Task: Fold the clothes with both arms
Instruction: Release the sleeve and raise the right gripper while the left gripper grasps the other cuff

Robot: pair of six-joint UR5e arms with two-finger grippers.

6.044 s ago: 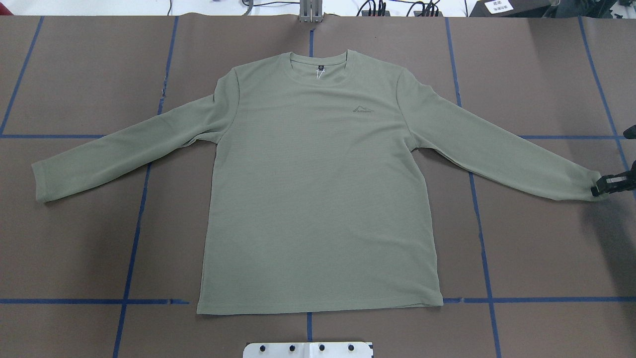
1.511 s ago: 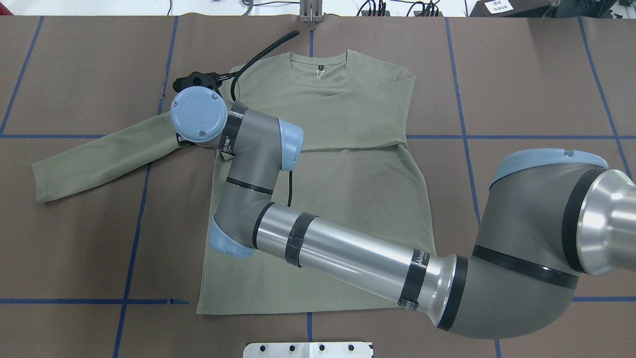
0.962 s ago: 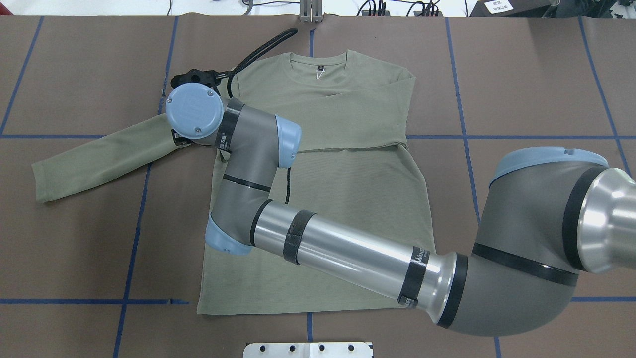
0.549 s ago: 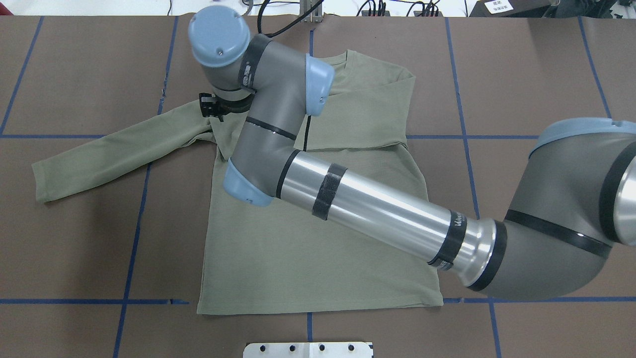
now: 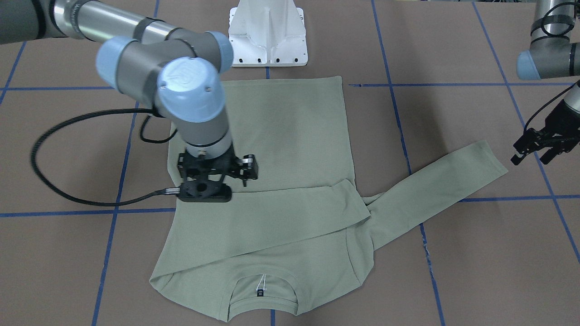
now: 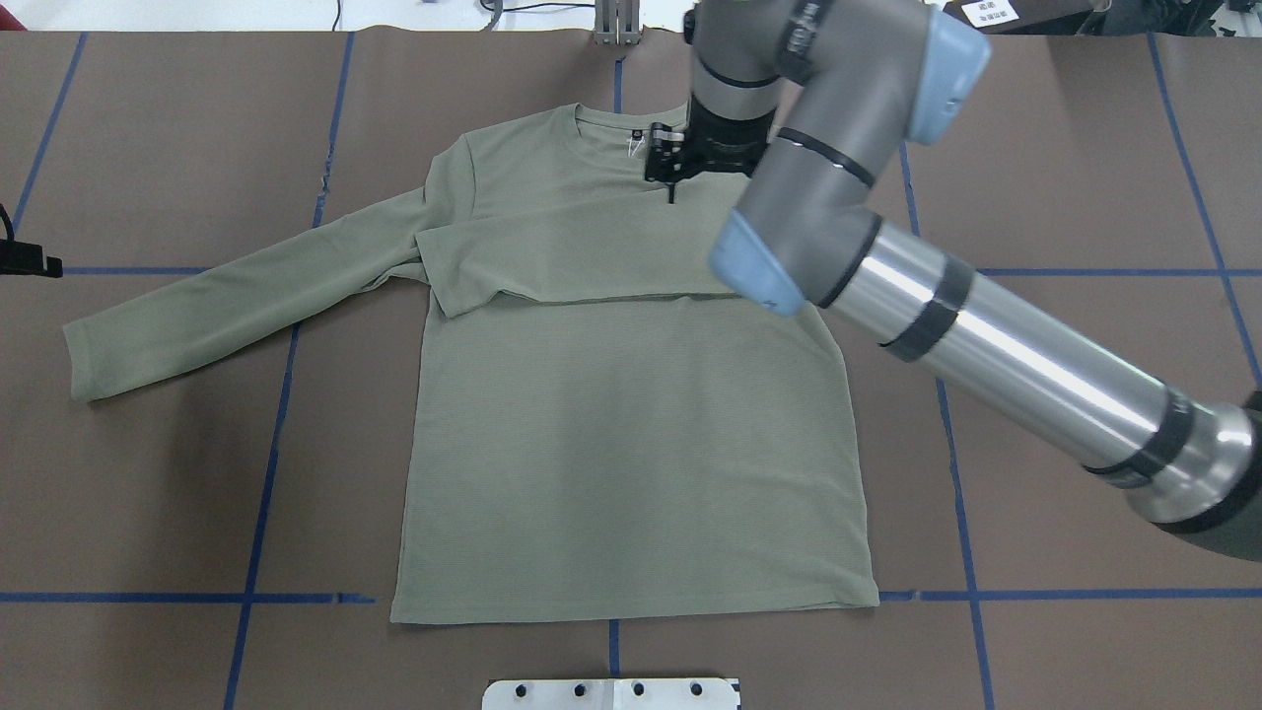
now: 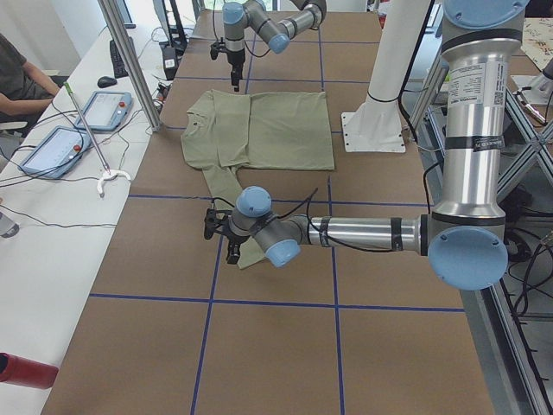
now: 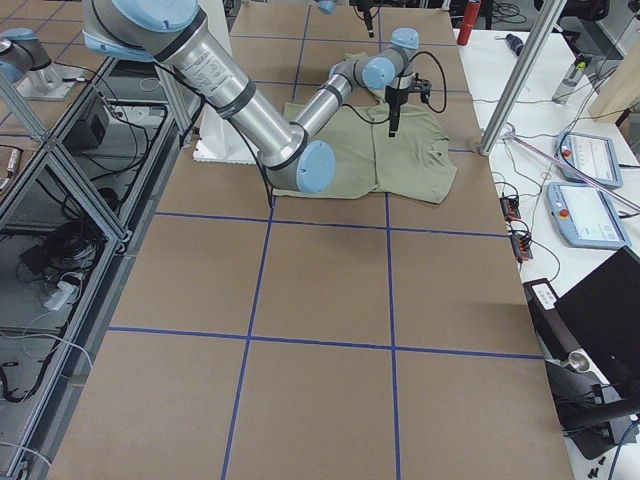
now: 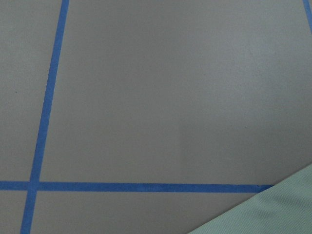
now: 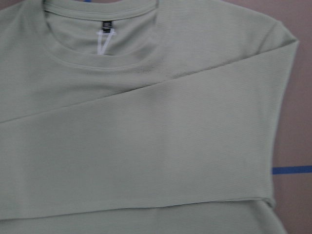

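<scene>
The sage-green shirt (image 6: 631, 444) lies flat and face up, neck at the far side. Its right sleeve (image 6: 572, 261) is folded across the chest, with the cuff near the left armpit. The left sleeve (image 6: 217, 296) lies stretched out to the left. My right gripper (image 6: 680, 168) hovers over the chest beside the neck (image 5: 213, 181); it looks open and holds nothing. My left gripper (image 5: 541, 147) is open and empty, just off the left cuff (image 5: 494, 163). The right wrist view shows the folded sleeve (image 10: 146, 136) below the neck label (image 10: 106, 24).
The brown table cover carries blue tape lines (image 6: 266, 473). The white pedestal base (image 5: 267, 31) stands at the hem side. A metal post (image 6: 616, 25) stands beyond the neck. A side table with tablets (image 7: 52, 147) and a seated person (image 7: 17, 78) lie past the far edge.
My right arm carried the right sleeve across the chest, let it go near the left armpit, rose and swung back right to the neck. My left gripper has come in beside the left cuff.
</scene>
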